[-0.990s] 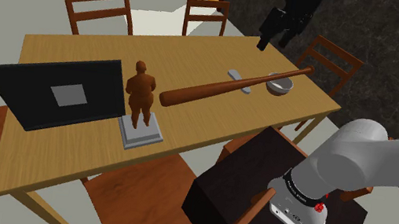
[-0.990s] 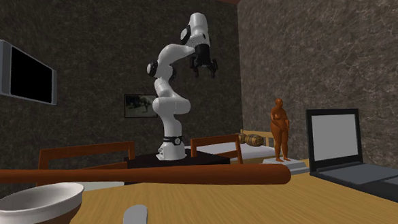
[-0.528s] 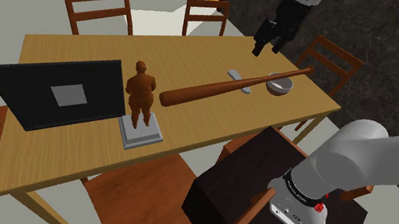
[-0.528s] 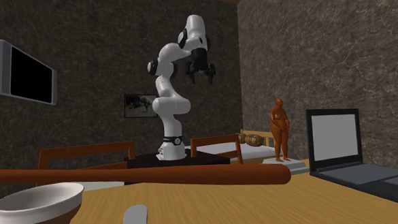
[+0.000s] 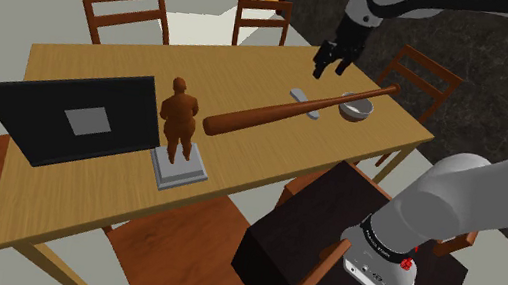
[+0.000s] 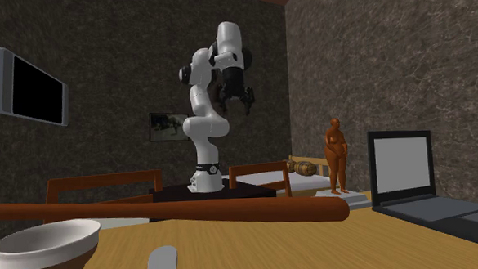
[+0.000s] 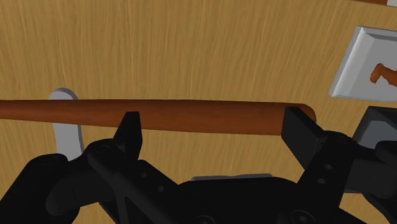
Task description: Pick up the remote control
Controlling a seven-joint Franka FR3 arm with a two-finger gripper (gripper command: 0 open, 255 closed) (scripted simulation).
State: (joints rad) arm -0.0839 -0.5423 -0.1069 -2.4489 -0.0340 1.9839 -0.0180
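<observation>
One bat [image 7: 159,118] apparently hides part of the grey remote [image 7: 66,135].

Remote control [image 7: 66,136] partly beneath bat [image 7: 191,116]

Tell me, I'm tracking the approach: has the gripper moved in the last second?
Yes. In the shoulder view the gripper has dropped down-left, nearer the grey remote control and baseball bat.

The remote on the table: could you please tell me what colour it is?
Plain grey; the remote shows best in the shoulder view, partly under the bat.
</observation>
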